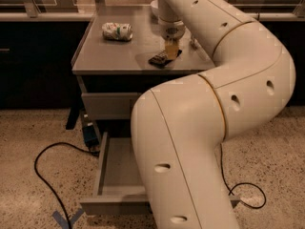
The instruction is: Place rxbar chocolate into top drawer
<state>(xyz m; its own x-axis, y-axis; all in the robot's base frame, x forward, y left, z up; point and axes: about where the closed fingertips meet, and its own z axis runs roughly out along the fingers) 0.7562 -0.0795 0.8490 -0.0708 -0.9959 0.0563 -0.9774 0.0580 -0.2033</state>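
Observation:
The rxbar chocolate [159,58] is a small black bar lying on the grey tabletop [114,56], near its front edge. My gripper [171,50] points straight down at the bar's right end and touches it or is just above it. The top drawer [107,106], right under the tabletop, shows a shut flat grey front. A drawer lower down [114,173] stands pulled out, and the part of it I see is empty. My large white arm hides the right half of the cabinet.
A crushed white and green can [117,31] lies at the back left of the tabletop. A small clear object [193,43] lies right of the gripper. A black cable [40,168] loops on the speckled floor to the left. Dark counters stand behind.

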